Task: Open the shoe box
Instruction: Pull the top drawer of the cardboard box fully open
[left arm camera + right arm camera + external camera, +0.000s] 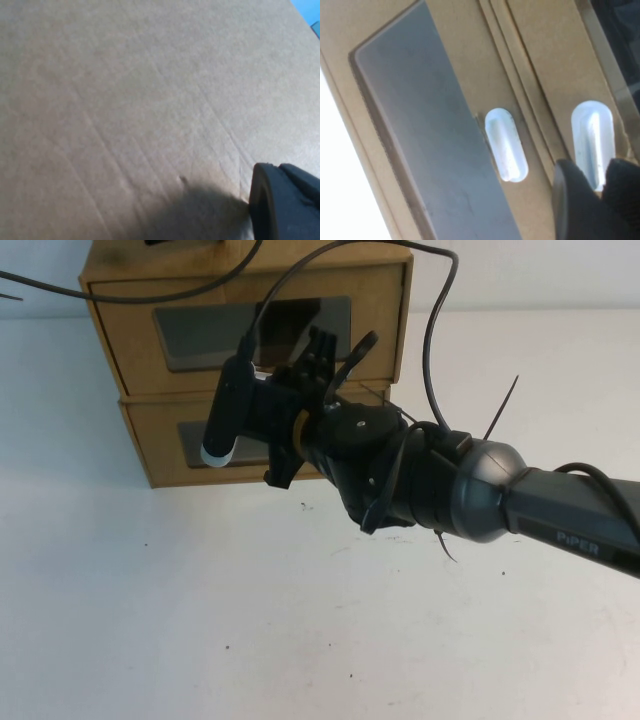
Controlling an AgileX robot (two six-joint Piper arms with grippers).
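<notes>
Right gripper is up against the front of the upper shoe box, just below its window. On the right wrist view you see its tip at a white oval pull, probably that box's own. You cannot tell whether it is open, closed or gripping. The upper box sits stacked on the lower shoe box, at the back of the table, left of centre. Left gripper sits close against plain cardboard; its state is unreadable too.
</notes>
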